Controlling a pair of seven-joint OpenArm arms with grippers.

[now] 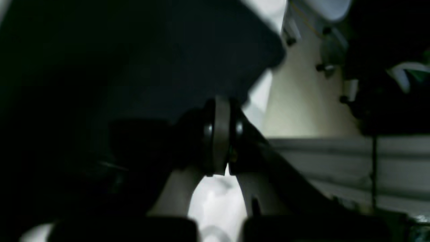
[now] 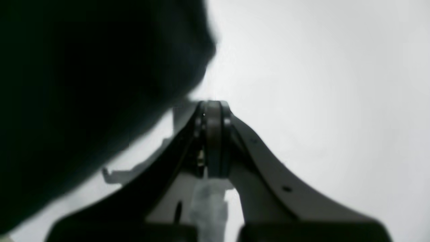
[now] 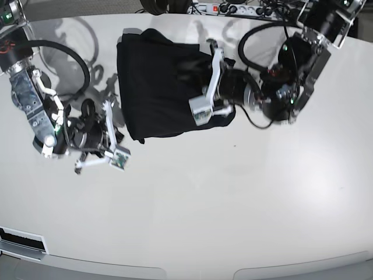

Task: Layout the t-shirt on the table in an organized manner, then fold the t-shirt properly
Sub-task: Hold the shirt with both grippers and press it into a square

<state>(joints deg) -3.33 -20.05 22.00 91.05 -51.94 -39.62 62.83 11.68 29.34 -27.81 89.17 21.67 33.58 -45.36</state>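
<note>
The black t-shirt (image 3: 157, 87) lies bunched in a rough rectangle on the far middle of the white table (image 3: 233, 198). My left gripper (image 3: 182, 71) reaches over the shirt's right half from the right. In the left wrist view its jaws (image 1: 220, 134) are shut, with dark t-shirt (image 1: 151, 57) fabric close behind and to the left; a pinched fold cannot be made out. My right gripper (image 3: 119, 137) hovers over bare table just left of the shirt's near-left corner. Its jaws (image 2: 213, 134) are shut on nothing, and the t-shirt (image 2: 84, 84) fills that view's left.
A power strip (image 3: 233, 8) and cables run along the table's far edge. Black cable loops hang off both arms (image 3: 64, 52). The table's front edge (image 3: 192, 271) curves across the bottom of the base view.
</note>
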